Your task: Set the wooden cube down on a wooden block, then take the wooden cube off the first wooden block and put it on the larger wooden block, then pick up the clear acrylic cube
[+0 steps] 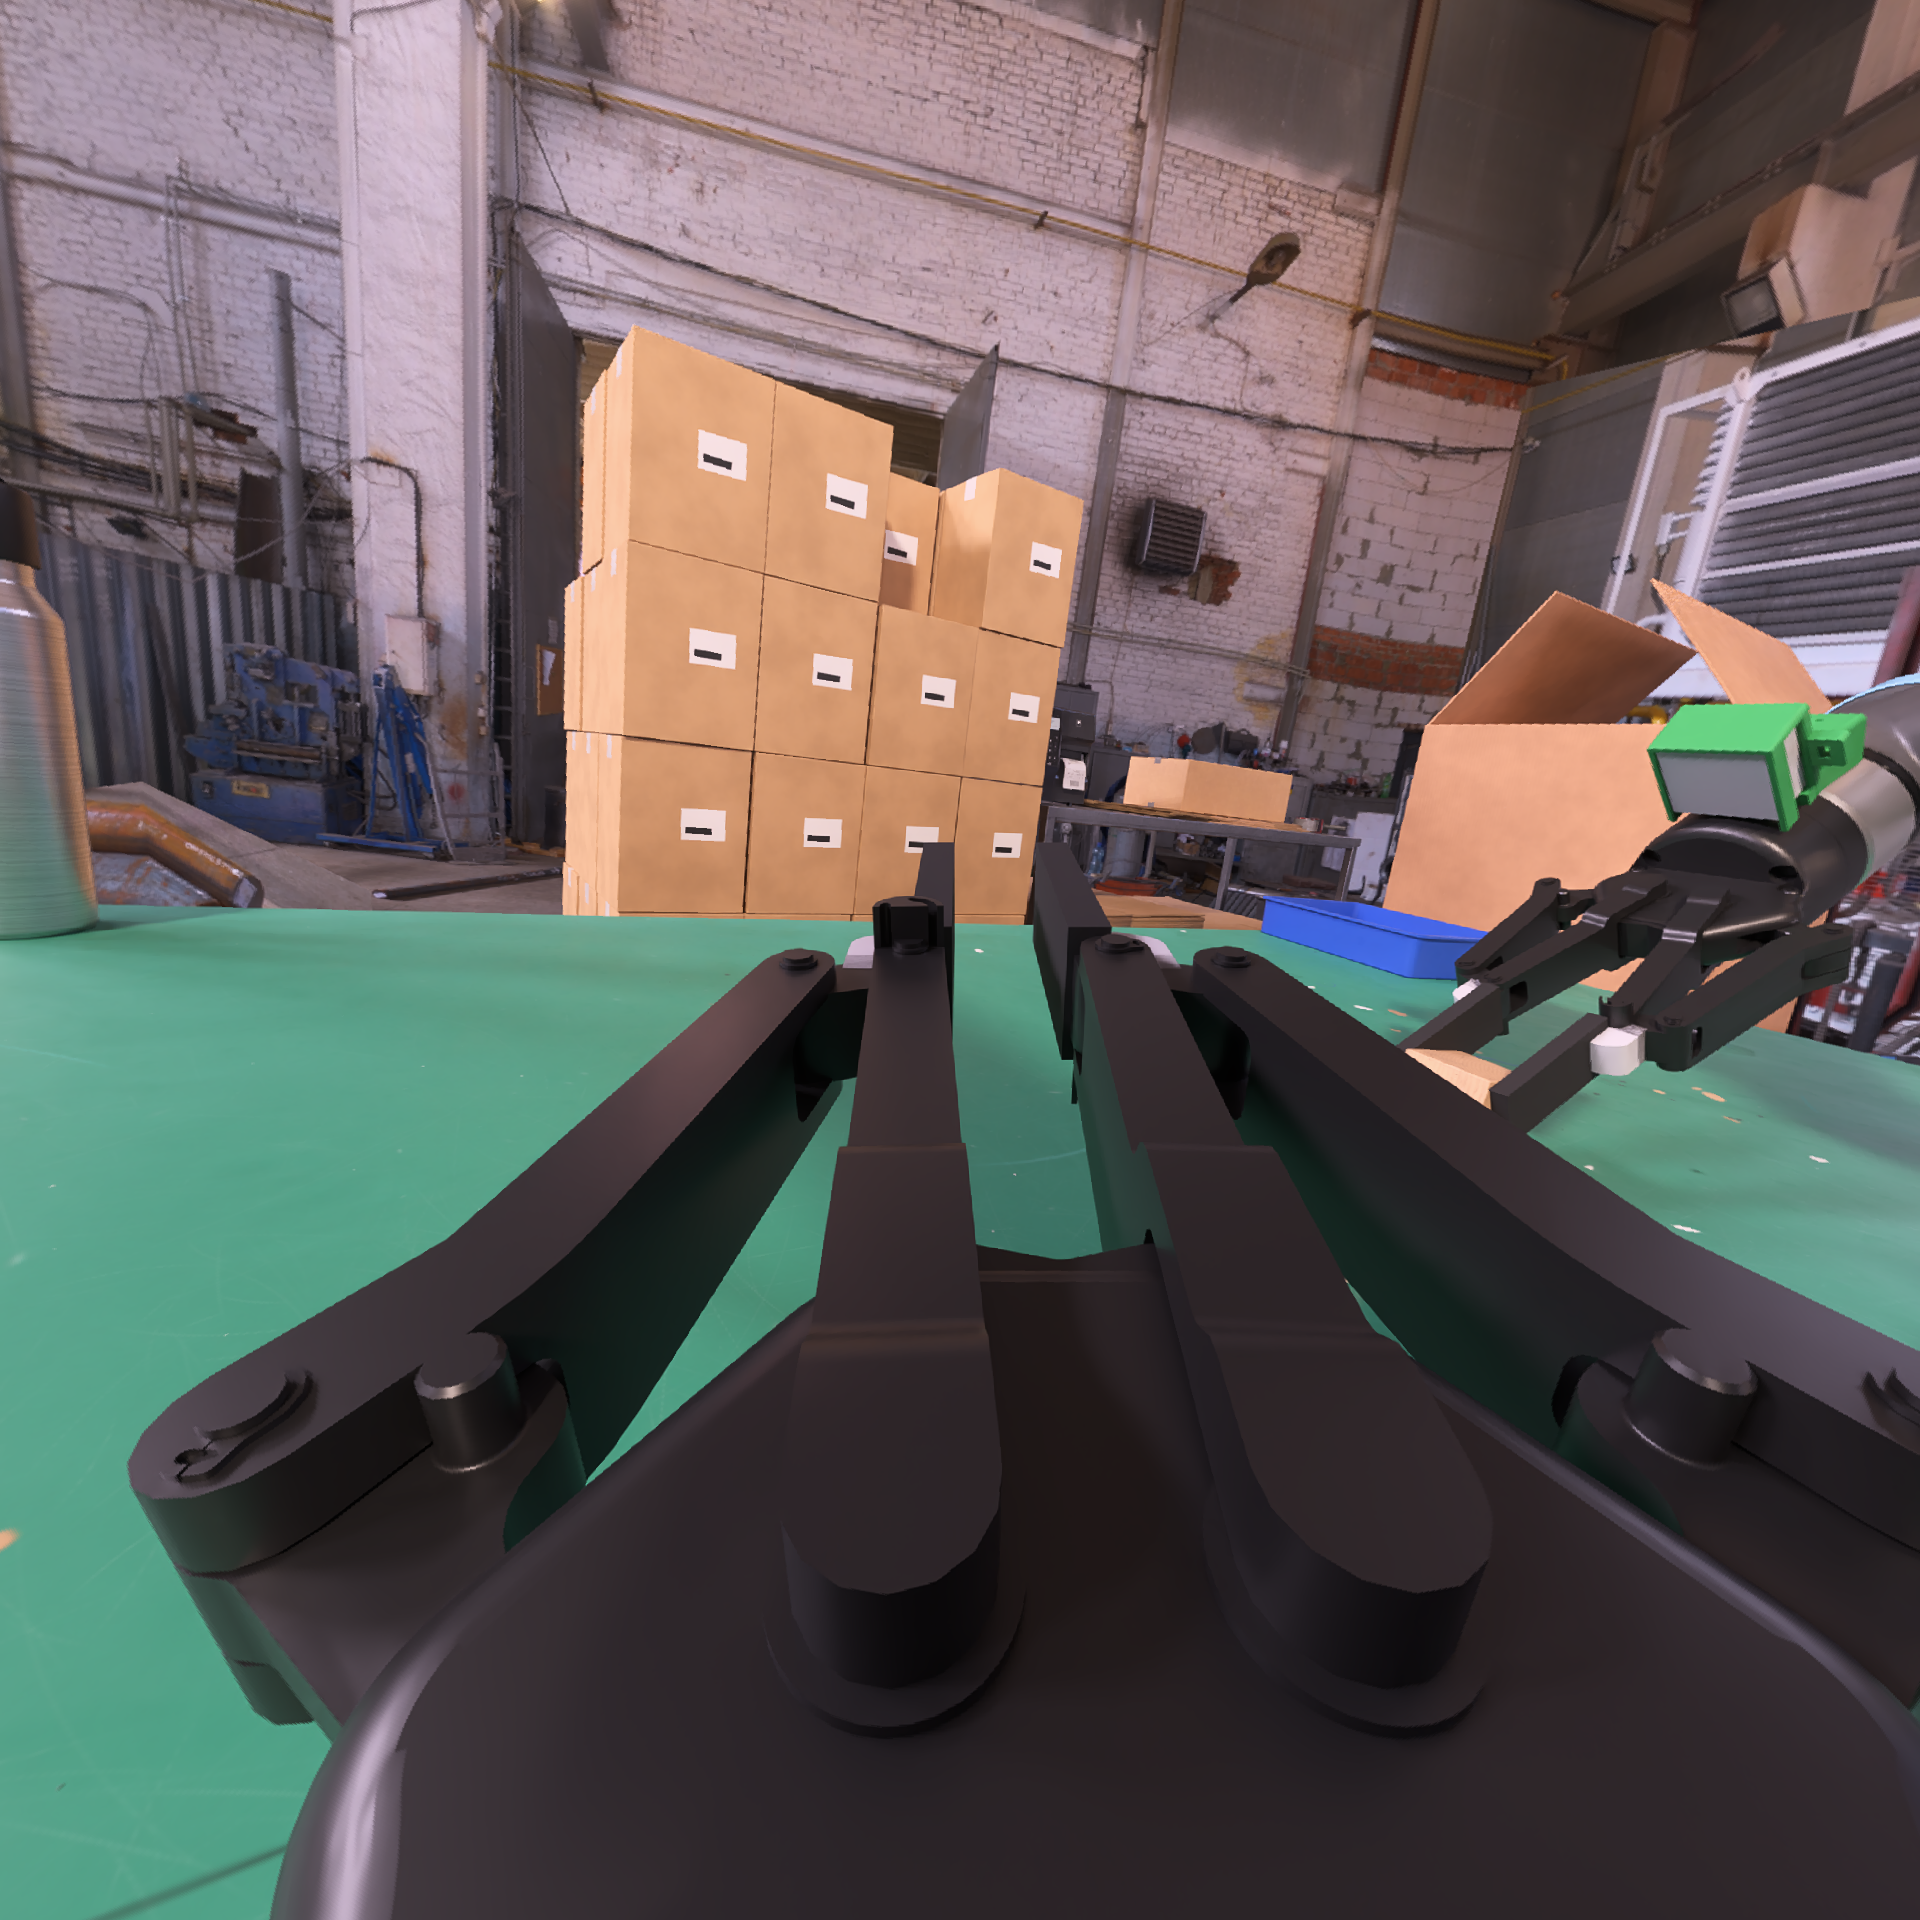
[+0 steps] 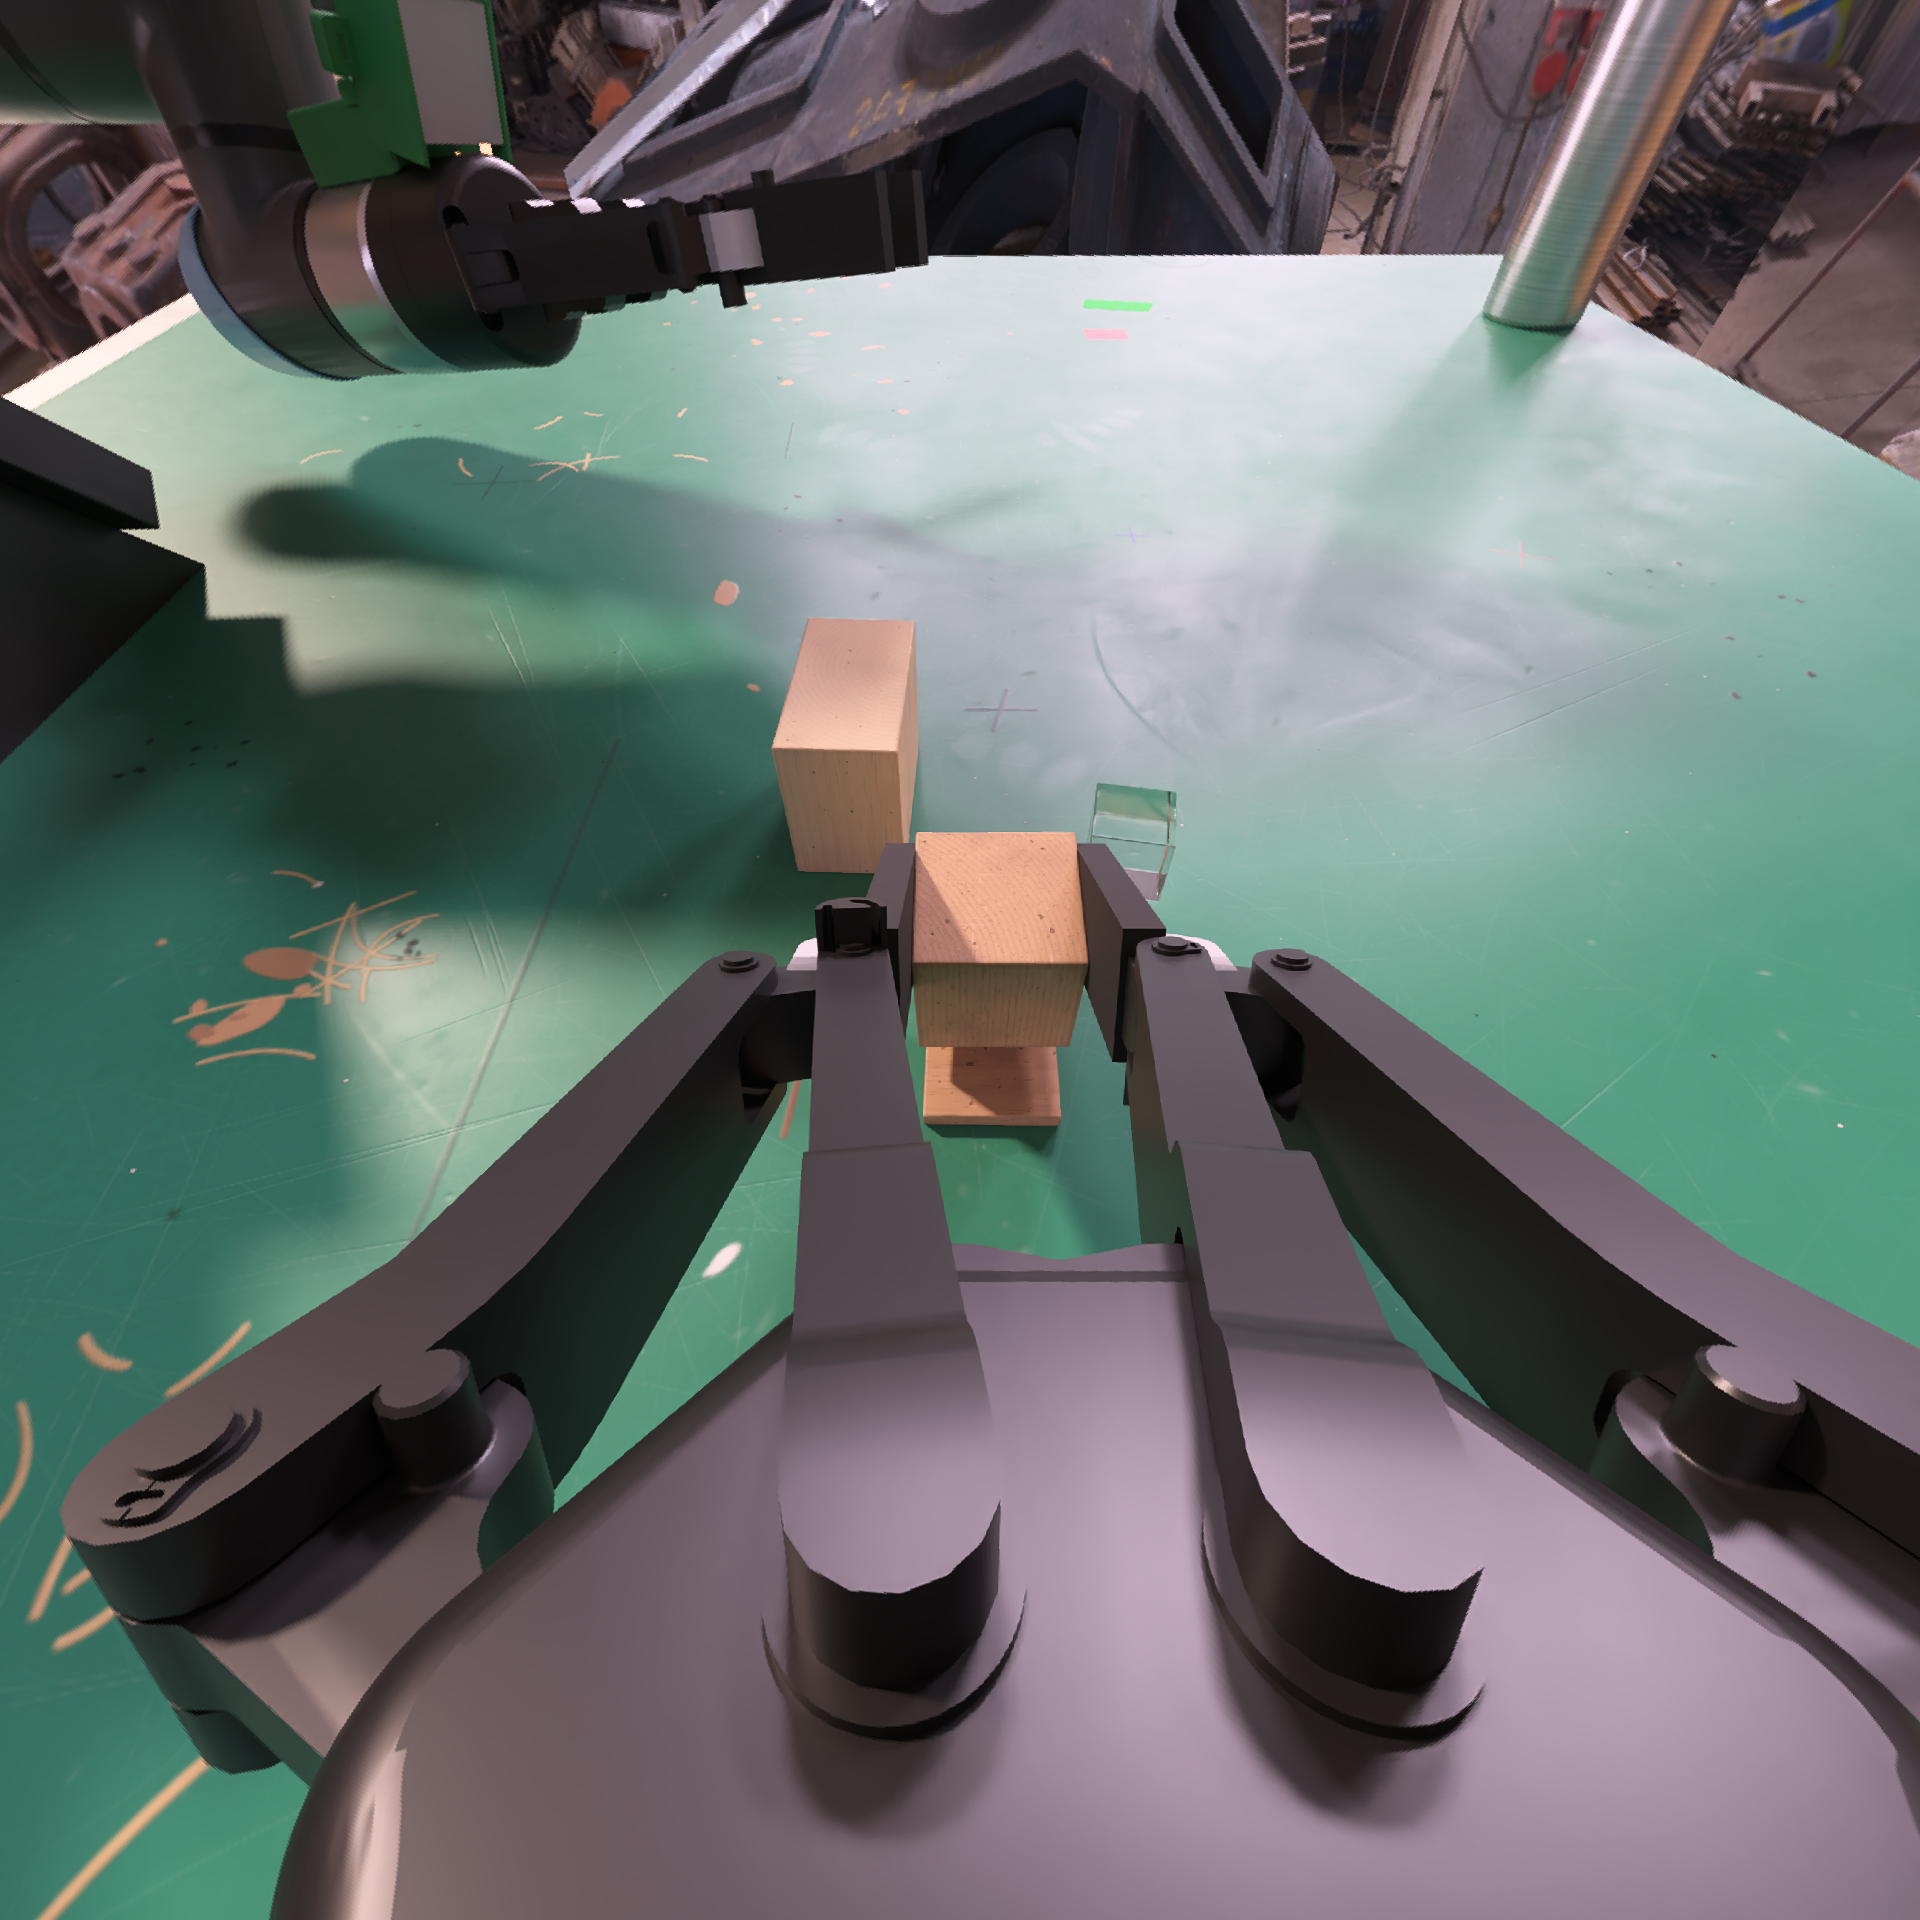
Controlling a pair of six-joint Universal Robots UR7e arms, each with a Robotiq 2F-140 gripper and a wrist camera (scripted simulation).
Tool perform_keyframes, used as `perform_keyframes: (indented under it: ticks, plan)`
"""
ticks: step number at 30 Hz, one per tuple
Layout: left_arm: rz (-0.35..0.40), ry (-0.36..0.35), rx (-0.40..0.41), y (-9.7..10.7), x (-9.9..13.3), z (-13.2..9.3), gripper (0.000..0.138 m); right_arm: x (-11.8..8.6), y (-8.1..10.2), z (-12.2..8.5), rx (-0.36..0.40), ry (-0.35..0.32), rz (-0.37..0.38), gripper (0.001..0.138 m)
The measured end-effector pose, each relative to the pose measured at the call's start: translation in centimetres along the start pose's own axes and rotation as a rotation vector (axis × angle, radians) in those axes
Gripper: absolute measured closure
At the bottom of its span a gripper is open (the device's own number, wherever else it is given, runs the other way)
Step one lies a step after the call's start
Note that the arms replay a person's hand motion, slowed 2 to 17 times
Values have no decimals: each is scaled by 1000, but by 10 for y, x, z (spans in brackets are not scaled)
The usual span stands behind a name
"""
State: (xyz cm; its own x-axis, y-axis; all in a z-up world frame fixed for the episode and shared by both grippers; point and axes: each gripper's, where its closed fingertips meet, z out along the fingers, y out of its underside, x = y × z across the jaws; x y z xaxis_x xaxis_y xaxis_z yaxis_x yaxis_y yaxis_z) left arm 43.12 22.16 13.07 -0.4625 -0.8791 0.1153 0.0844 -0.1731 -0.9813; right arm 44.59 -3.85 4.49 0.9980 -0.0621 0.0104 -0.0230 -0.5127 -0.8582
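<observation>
In the right wrist view, my right gripper [image 2: 997,935] is shut on the wooden cube [image 2: 997,966]. It holds the cube directly over a small flat wooden block [image 2: 992,1091] on the green table; I cannot tell whether they touch. The larger wooden block [image 2: 847,748] stands upright just beyond, to the left. The clear acrylic cube [image 2: 1135,831] sits on the table just beyond my right finger. My left gripper [image 1: 992,883] hovers over the table, empty, its fingers nearly together. It also shows in the right wrist view [image 2: 894,229], far back on the left.
A metal cylinder [image 2: 1558,177] stands at the table's far right corner. The left wrist view shows an open cardboard box [image 1: 1527,821] and a blue tray [image 1: 1361,935] beyond the table edge, with stacked cartons [image 1: 821,665] behind. A dark object [image 2: 73,613] sits at the left edge.
</observation>
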Motion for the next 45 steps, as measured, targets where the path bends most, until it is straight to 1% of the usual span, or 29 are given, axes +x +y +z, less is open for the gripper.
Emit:
perform_keyframes:
  ticks: [12, 16, 20, 30, 36, 37, 38, 39, 45]
  plan:
    - [0, 0, 0, 0, 0, 0, 118, -1, 1, 1, -8, -7, -2, 99]
    - [0, 0, -1, 0, 0, 0, 118, -1, 3, 1, -23, -8, -3, 99]
    - [0, 0, 0, 0, 0, 0, 118, -1, 6, 3, -46, -5, -8, 99]
    - [0, 0, 0, 0, 0, 0, 118, 0, 6, 3, -47, 5, -3, 99]
    - [1, 0, 0, 0, 0, 0, 118, 0, 8, 6, -71, 13, 2, 99]
    - [0, 0, 0, 0, 0, 0, 118, 1, 9, 6, -75, 14, 2, 89]
    - [0, 0, 0, 0, 0, 0, 118, 1, 9, 7, -81, 14, 1, 73]
    - [0, 0, 0, 0, 0, 0, 118, 1, 10, 8, -87, 15, 1, 71]
    - [-1, 0, -1, 0, 0, 0, 118, 1, 13, 11, -113, 18, -3, 69]
